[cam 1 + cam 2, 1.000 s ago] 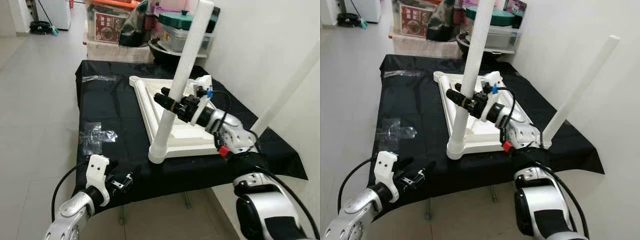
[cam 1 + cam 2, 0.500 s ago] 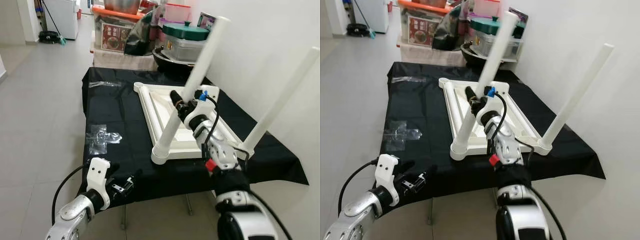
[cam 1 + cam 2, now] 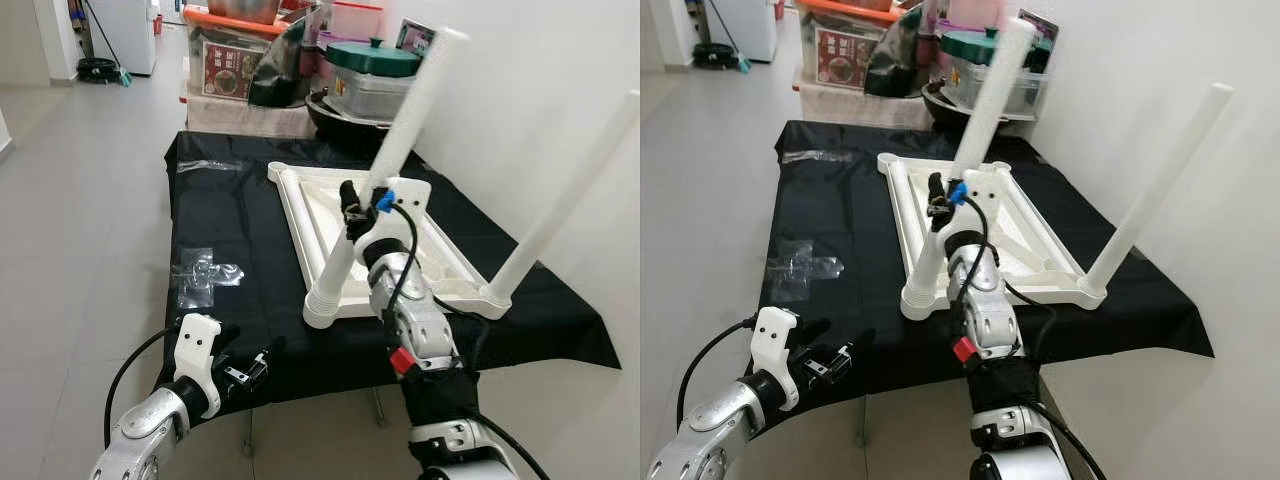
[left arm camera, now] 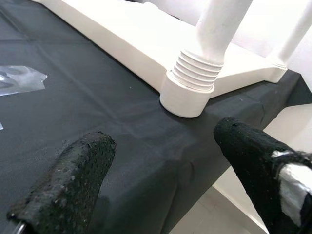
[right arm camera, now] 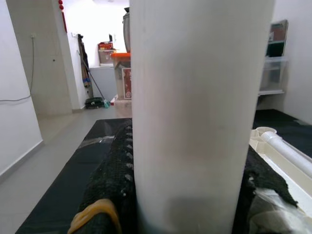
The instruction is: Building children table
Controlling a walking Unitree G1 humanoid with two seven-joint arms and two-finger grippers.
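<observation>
A white children's table (image 3: 318, 205) lies upside down on a black cloth (image 3: 230, 230). A white leg (image 3: 412, 105) stands tilted in the near-left corner socket (image 4: 187, 95), its thread showing. My right gripper (image 3: 352, 208) is shut on this leg partway up, and its black fingers (image 5: 109, 187) press either side of the leg (image 5: 195, 97). A second leg (image 3: 565, 185) rises from the near-right corner. My left gripper (image 3: 250, 350) hovers low at the cloth's front edge, open and holding nothing, with its fingers (image 4: 78, 180) apart.
Clear tape strips (image 3: 200, 272) lie on the cloth's left side, and another (image 3: 205, 166) sits at the far left. Storage boxes and pots (image 3: 370, 75) crowd behind the table. A white wall (image 3: 560, 60) runs close on the right. Tiled floor (image 3: 80, 200) lies to the left.
The camera view has shifted. My right arm has swung from the right side to the front of the leg, still gripping it. The left gripper has kept its place.
</observation>
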